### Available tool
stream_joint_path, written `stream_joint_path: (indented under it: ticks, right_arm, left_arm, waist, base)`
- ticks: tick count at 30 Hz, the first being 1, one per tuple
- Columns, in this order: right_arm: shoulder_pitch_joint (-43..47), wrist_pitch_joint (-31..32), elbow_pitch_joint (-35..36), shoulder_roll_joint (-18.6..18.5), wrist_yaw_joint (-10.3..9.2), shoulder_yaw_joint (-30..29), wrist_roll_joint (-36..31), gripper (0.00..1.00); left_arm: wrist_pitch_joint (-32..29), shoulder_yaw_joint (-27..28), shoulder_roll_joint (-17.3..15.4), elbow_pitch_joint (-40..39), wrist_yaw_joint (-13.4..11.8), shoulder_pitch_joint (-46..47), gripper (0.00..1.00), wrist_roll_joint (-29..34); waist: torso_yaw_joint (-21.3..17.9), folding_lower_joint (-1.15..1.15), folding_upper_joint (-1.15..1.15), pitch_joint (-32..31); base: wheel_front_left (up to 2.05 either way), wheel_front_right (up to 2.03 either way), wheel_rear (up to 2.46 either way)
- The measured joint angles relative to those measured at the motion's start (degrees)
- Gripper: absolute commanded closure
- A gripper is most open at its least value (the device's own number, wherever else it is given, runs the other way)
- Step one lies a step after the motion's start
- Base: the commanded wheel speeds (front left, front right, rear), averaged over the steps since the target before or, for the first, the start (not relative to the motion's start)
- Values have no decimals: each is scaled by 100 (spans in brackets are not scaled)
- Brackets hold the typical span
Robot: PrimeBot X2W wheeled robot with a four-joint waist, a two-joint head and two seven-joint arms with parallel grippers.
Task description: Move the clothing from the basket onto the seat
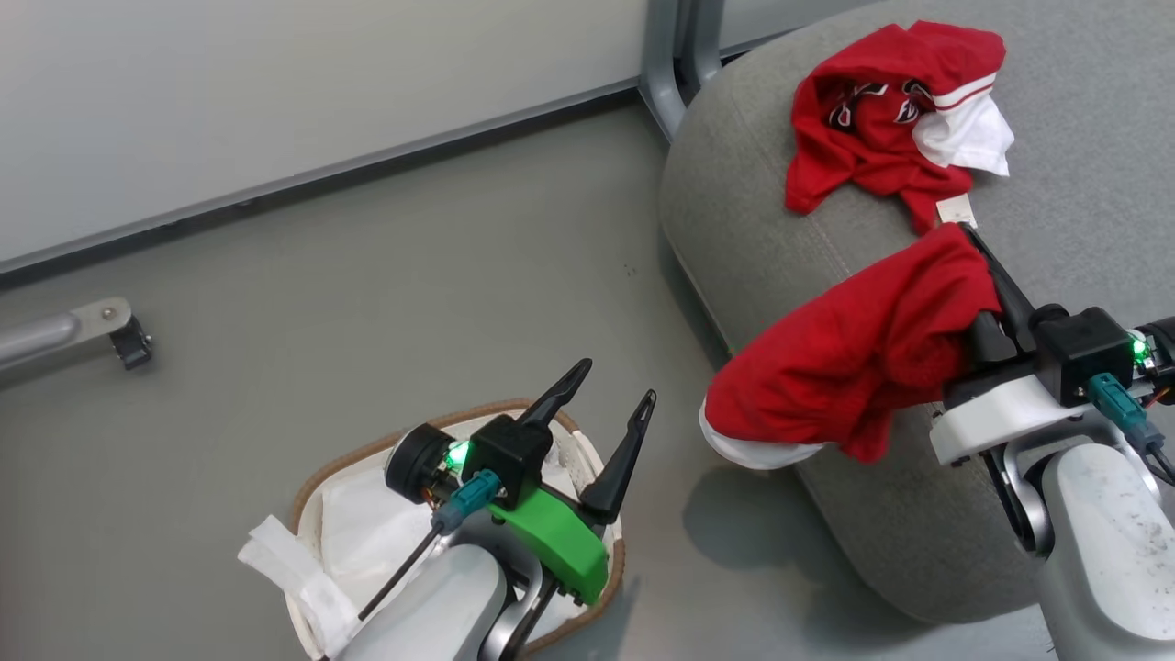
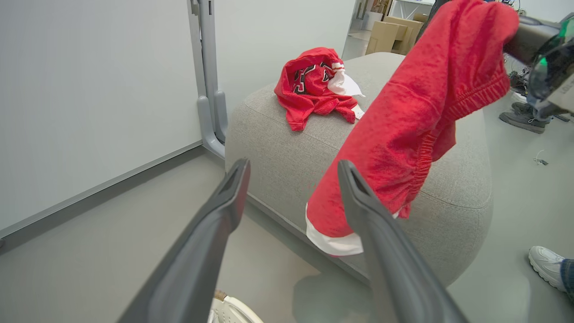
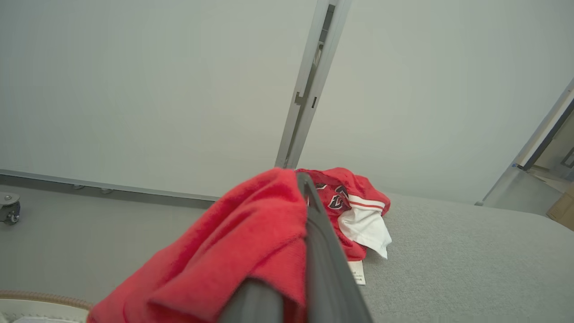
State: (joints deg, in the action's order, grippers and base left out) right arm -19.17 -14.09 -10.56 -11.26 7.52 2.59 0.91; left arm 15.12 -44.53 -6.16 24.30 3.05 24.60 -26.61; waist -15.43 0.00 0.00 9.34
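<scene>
Clothing: 1 red piece (image 1: 854,349) hangs at frame right, pinched between the closed fingers of our right gripper (image 1: 978,248) at the edge of the seat (image 1: 1083,138). The jersey (image 1: 854,138) lies on that seat, upper right. Our left gripper (image 1: 617,386) gapes wide and empty above the basket (image 1: 367,452), lower left.

Seat (image 1: 1083,110) — matt woven fabric; clothing (image 1: 854,358) — soft cloth.

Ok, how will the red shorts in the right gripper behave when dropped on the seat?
Probably floppy: the shorts hang limp from the right gripper. Likely light, since a pinch carries them. Released here they may slip to the floor: much of the cloth hangs past the seat edge.
</scene>
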Motion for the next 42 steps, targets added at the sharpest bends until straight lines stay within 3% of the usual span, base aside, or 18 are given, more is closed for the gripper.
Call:
stream_joint_path:
  ticks: [9, 14, 17, 25, 31, 35, 42]
  right_arm:
    - [-814, 226, -90, -608, 1, 234, 119, 100]
    - [-1817, 571, -70, -1299, 1, 188, 303, 100]
    - [-2482, 840, -156, -1919, 1, 131, 389, 100]
    - [-3935, 1663, -363, -3297, 1, -450, 624, 100]
    - [-4261, 2074, -1011, -4105, 1, -561, 453, 100]
    - [-4233, 2018, -1607, -4164, 1, -634, 309, 100]
    - [-3743, 1599, -2691, -3344, 2, -895, -52, 100]
  left_arm:
    - [0, -34, 8, -8, 49, 110, 0, 122]
    - [0, -27, 7, -119, 43, 147, 0, 186]
    - [0, -29, -1, -194, 30, 197, 0, 250]
    - [-19, -119, -36, -434, -3, 375, 0, 412]
    - [-63, -190, -65, -644, -16, 547, 0, 543]
    - [-94, -191, -80, -781, -80, 597, 0, 564]
    - [-170, -266, -185, -914, -105, 669, 0, 630]
  waist:
    - [-102, 0, 0, 511]
    - [60, 0, 0, 715]
    - [201, 0, 0, 829]
    - [592, 0, 0, 1241]
    - [888, 1, 0, 1633]
    - [1062, 1, 0, 1924]
    - [1219, 1, 0, 2422]
  base:
    - [0, 0, 0]
    - [0, 0, 0]
    - [0, 0, 0]
    - [0, 0, 0]
    - [0, 0, 0]
    - [0, 0, 0]
    - [0, 0, 0]
